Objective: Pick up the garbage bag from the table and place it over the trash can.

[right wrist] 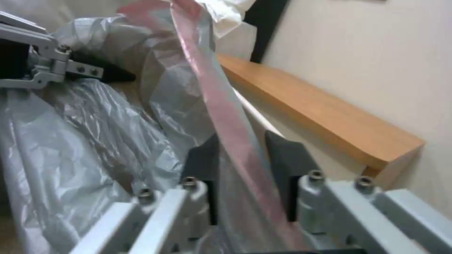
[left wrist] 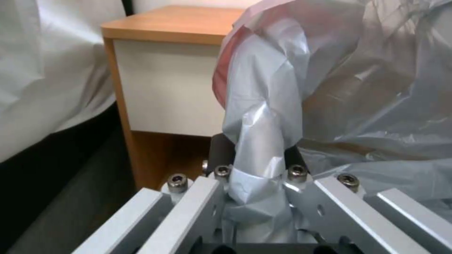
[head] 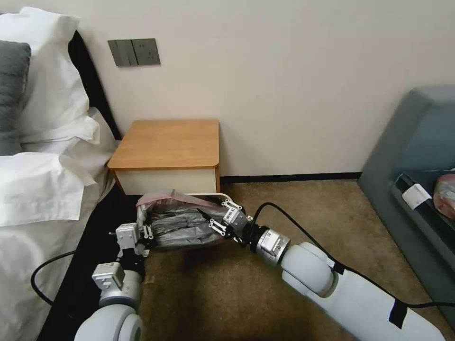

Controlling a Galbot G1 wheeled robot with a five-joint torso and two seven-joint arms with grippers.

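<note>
You're facing a cream wall (head: 294,71) with grey switches (head: 133,52) — brown carpet (head: 284,213) below, white-sheeted bed (head: 42,180) left (grey sofa (head: 417,156) right).

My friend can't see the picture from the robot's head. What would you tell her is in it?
The left gripper holds the garbage bag and the right gripper is closing on its edge, low in front of the table. A bed with white pillows is on the left.

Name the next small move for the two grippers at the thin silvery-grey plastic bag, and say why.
Probably close the right gripper, then lower both together: the left gripper already pinches an edge of the silvery-grey plastic bag, spread open low before the wooden nightstand.
</note>
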